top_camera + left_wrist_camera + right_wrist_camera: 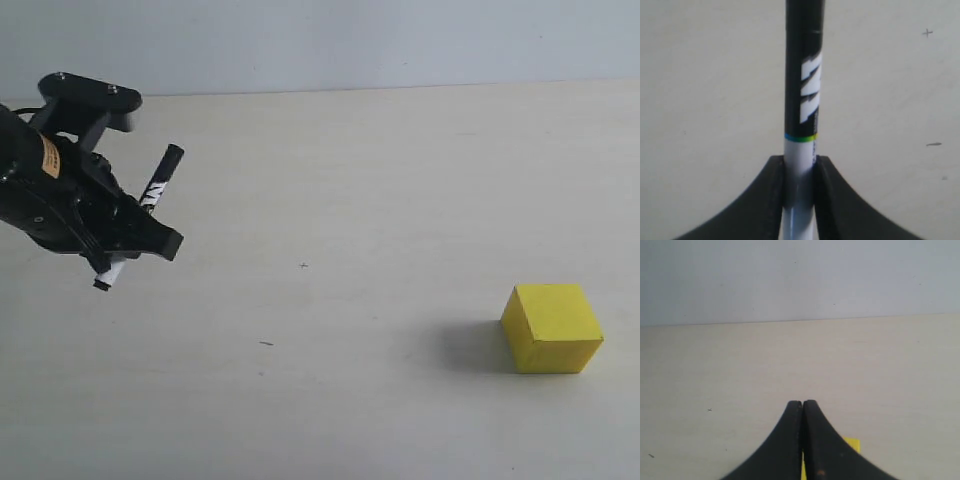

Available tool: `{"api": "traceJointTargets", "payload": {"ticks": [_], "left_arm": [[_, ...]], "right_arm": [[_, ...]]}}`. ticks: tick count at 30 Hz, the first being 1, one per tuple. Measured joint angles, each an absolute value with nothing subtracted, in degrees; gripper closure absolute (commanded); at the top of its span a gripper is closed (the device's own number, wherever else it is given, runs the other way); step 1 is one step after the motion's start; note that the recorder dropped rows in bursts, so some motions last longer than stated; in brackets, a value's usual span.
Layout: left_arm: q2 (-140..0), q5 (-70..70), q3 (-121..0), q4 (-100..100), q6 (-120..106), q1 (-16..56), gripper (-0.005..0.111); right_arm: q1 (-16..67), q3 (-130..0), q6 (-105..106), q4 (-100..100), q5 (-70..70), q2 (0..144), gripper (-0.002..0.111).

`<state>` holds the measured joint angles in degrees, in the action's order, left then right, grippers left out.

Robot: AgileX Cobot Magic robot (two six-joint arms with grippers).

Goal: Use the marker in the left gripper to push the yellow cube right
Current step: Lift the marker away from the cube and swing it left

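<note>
The yellow cube (551,326) rests on the pale table at the lower right of the exterior view. Far to its left hangs my left gripper (128,238), black with an orange sticker, shut on the marker (150,205). The marker sticks out tilted, black cap up and to the right, its other end showing below the claw. In the left wrist view the white barrel sits pinched between both fingers (775,195), and the black labelled part of the marker (804,80) points away. My right gripper (802,405) is shut and empty; a sliver of the yellow cube (854,444) peeks from behind its fingers.
The beige table (330,180) runs back to a pale grey wall (330,40). Small dark specks (265,343) mark the surface between the left gripper and the cube. The right arm is out of the exterior view.
</note>
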<state>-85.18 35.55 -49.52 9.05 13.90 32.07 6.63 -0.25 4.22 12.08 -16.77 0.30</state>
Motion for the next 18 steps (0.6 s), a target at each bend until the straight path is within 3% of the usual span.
{"api": "traceJointTargets", "payload": {"ticks": [18], "left_arm": [[-83.2, 44.5, -48.7, 5.5, 27.5, 29.3, 0.107]], "right_arm": [[6.6, -0.3, 4.2, 12.1, -16.8, 0.3, 0.108]]}}
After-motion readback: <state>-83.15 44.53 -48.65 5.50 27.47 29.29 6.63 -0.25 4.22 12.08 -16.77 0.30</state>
